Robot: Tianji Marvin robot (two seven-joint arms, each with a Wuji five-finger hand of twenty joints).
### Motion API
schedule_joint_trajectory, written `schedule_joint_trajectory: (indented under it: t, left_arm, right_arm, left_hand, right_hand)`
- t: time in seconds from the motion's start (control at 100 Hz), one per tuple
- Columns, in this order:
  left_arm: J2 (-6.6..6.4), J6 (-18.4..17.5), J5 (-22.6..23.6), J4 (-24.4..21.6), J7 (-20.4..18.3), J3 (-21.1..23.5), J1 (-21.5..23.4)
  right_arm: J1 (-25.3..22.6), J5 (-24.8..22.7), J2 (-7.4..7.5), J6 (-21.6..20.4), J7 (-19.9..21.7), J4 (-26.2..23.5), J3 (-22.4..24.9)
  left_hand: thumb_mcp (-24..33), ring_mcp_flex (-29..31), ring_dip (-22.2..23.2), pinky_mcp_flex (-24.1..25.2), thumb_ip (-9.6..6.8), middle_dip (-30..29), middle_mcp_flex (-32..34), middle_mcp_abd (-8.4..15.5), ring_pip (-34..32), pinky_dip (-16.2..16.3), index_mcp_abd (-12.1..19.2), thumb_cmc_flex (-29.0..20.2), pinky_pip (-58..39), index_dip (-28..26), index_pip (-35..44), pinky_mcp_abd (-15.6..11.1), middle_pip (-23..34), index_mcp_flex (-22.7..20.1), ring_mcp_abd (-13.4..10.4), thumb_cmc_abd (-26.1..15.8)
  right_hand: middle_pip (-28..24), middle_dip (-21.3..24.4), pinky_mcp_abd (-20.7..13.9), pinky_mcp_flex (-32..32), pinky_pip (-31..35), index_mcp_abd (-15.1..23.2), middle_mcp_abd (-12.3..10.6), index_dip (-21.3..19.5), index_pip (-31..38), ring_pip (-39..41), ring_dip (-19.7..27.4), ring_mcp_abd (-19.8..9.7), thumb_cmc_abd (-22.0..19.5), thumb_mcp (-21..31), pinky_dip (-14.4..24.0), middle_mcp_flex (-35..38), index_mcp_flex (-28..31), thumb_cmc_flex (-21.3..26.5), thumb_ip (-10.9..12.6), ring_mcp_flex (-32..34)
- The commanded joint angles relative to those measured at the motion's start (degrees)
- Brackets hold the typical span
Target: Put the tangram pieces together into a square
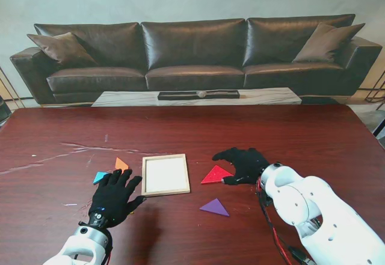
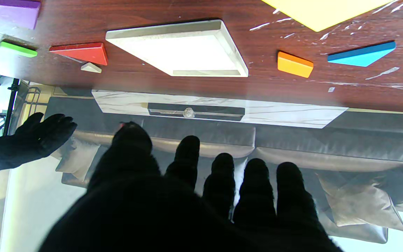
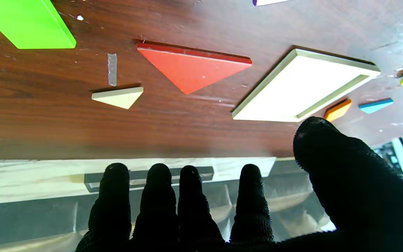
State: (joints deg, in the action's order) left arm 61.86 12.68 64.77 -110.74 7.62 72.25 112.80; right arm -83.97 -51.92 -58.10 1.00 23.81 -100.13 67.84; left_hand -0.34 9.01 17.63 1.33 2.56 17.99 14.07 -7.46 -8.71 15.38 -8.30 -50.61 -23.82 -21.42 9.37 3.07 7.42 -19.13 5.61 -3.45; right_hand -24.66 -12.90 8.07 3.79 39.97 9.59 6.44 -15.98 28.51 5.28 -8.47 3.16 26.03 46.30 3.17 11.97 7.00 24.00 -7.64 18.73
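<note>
Black-gloved and nearest the stand camera, the left hand (image 1: 112, 196) hovers palm down at about seven o'clock over the table (image 1: 313, 139), fingers spread and grasping nothing. Just off its fingertips, toward eleven o'clock, sit the blue triangle (image 1: 100, 176) and the orange triangle (image 1: 121, 164), close together. At two o'clock from this hand, just beside it, lies the wooden square frame (image 1: 165, 174), flat and with no piece inside it.

At four o'clock on the table the right hand (image 1: 243, 164) also hovers palm down, fingers extended and apart, holding nothing. The red triangle (image 1: 216, 175) lies at its fingertips, at nine o'clock from the hand, between hand and frame; whether they touch is unclear. The purple triangle (image 1: 215, 207) lies nearer to me, at six o'clock from the red one. The right wrist view also shows a small cream triangle (image 3: 118, 97) and a green piece (image 3: 26, 23).
</note>
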Motion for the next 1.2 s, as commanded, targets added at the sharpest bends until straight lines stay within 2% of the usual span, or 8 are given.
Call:
schedule_joint_trajectory:
  t: [0.0,0.19,0.43,0.82,1.19]
  left_arm:
    - [0.04,-0.03,-0.25,-0.38,-0.18,-0.02,0.24]
    - [0.04,0.01,-0.20,-0.40,-0.16,0.05,0.26]
    - [0.06,-0.02,-0.41,-0.25,-0.07,-0.06,0.08]
    - [0.03,-0.01,-0.70,-0.07,-0.53,-0.34,-0.33]
    - [0.06,-0.34,-1.00,0.13,-0.15,-0.51,-0.52]
  right_arm:
    - [0.39,-0.73,-0.35,0.30,-0.23,1.28,-0.93]
    - [2.95,-0.86,-0.70,2.40,-3.00,5.17,-4.69]
    - [5.73,0.04,-1.24,4.16,-6.94,9.99,-8.79]
    - [12.07,2.59,-1.84,4.03,-9.94,17.73,-15.40]
    - [15.89,5.19,-2.66,4.40,-13.27,24.04,-20.50]
  left_hand:
    - [-0.58,-1.13,-0.39,0.34,-2.18,-0.59,-1.66,0.81,0.95,0.76,0.21,-0.57,1.06,-0.34,-0.86,-0.17,-1.20,0.30,-0.64,-0.64]
    - [-0.58,-0.94,-0.35,0.17,-2.17,-0.55,-1.41,0.82,0.85,0.87,0.37,-0.65,1.11,-0.39,-0.74,-0.21,-1.10,0.11,-0.67,-0.66]
    - [-0.55,-0.62,-0.29,-0.20,-2.18,-0.53,-1.28,0.76,0.68,1.05,0.32,-0.84,1.06,-0.43,-0.59,-0.07,-1.02,-0.03,-0.66,-0.61]
    - [-0.54,-0.46,-0.27,-0.31,-2.19,-0.51,-1.17,0.75,0.57,1.25,0.32,-1.07,1.00,-0.44,-0.43,0.14,-0.88,-0.11,-0.49,-0.51]
    - [-0.51,-0.41,-0.27,-0.31,-2.20,-0.51,-1.06,0.63,0.55,1.30,0.37,-1.21,1.05,-0.40,-0.40,0.09,-0.85,-0.12,-0.55,-0.51]
  right_hand:
    - [-0.92,-0.84,0.46,0.34,0.85,-1.07,1.05,-0.79,-1.04,0.42,-0.85,0.91,1.63,1.42,1.13,-1.83,-2.71,-2.08,-0.99,1.23]
    - [-1.84,-1.22,0.23,1.23,1.21,0.04,1.77,-2.61,-2.76,2.15,-0.63,1.12,2.56,3.47,1.50,-1.94,-2.63,-1.77,-1.36,0.71]
    - [-2.11,-1.28,-0.11,1.48,1.38,0.84,1.50,-4.51,-2.68,3.28,-0.56,0.91,3.36,4.67,1.72,-1.95,-2.31,-2.25,-1.64,0.11]
    - [-1.89,-1.13,-1.74,0.98,1.40,2.75,0.11,-7.03,-0.90,3.71,-0.50,-0.87,4.05,6.05,2.01,-2.02,-2.15,-2.29,-1.87,-1.31]
    - [-1.34,-0.89,-2.28,0.61,1.60,3.83,0.01,-7.97,-0.30,4.03,-0.55,-0.71,4.33,7.01,2.29,-1.95,-2.26,-2.36,-2.02,-1.39]
